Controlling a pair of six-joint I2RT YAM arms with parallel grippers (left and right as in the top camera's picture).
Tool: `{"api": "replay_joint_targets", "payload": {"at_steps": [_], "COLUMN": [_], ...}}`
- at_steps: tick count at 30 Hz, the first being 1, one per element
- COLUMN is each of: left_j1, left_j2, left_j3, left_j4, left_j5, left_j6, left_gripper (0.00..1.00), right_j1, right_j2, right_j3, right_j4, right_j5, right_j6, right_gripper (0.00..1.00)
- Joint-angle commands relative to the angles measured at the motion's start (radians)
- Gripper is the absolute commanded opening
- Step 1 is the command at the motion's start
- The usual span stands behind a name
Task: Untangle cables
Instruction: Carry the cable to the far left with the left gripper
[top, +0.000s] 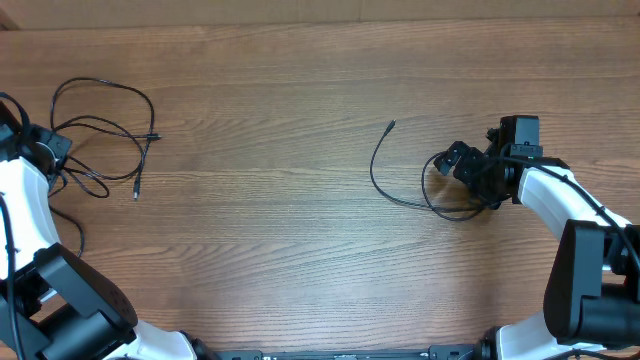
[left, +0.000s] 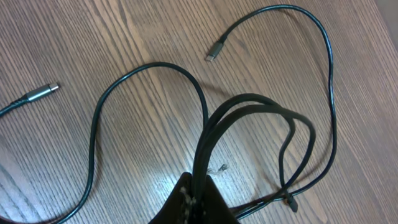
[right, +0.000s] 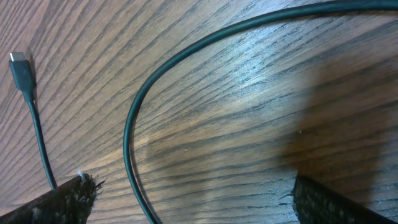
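Note:
One thin black cable lies in loose loops at the far left, with plug ends at the right of the loops. My left gripper is at the loops' left side. In the left wrist view it is shut on a bundle of this cable's strands; two silver-tipped plugs lie free on the wood. A second black cable curves at the right, its plug pointing up. My right gripper is open over its looped end; the cable lies between the spread fingers, untouched.
Wooden table with both cables well apart, left and right. The right cable's plug lies just left of the right fingers. The arms' bases stand at the front corners; thicker black wiring runs along the left arm.

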Motion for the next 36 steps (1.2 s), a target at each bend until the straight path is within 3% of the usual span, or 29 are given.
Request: {"api": "replay_joint_targets", "payload": {"at_steps": [1, 4, 6, 9, 13, 16, 17, 26, 30, 36], "left_j1": [-0.003, -0.003, -0.003, -0.003, -0.009, -0.023, -0.028, -0.121, -0.19, -0.303], "left_j2": [-0.018, -0.018, -0.018, -0.018, -0.017, -0.016, -0.016, -0.016, -0.016, -0.016], "left_j3": [0.019, 0.019, 0.019, 0.019, 0.019, 0.018, 0.018, 0.018, 0.018, 0.009], "left_j4": [-0.004, -0.006, -0.006, -0.011, -0.021, -0.025, -0.026, -0.099, -0.193, -0.31], "left_j5": [-0.01, -0.01, -0.01, -0.009, 0.022, 0.105, 0.127, 0.332, 0.338, 0.327], "left_j6": [-0.015, -0.011, -0.003, -0.003, 0.033, 0.079, 0.079, 0.079, 0.078, 0.079], "left_gripper": [0.21, 0.58, 0.73, 0.85, 0.86, 0.15, 0.04, 0.06, 0.15, 0.12], "right_j1": [0.004, 0.004, 0.004, 0.004, 0.004, 0.004, 0.004, 0.004, 0.004, 0.004], "right_j2": [-0.006, -0.006, -0.006, -0.006, -0.006, -0.006, -0.006, -0.006, -0.006, -0.006], "right_j3": [-0.02, -0.02, -0.02, -0.02, -0.02, -0.02, -0.02, -0.02, -0.02, -0.02], "right_j4": [0.004, 0.004, 0.004, 0.004, 0.004, 0.004, 0.004, 0.004, 0.004, 0.004], "right_j5": [0.01, 0.01, 0.01, 0.01, 0.01, 0.01, 0.01, 0.01, 0.01, 0.01], "right_j6": [0.003, 0.003, 0.003, 0.003, 0.003, 0.003, 0.003, 0.003, 0.003, 0.003], "right_gripper": [1.0, 1.0, 1.0, 1.0, 1.0, 1.0, 1.0, 1.0, 1.0, 1.0]}}
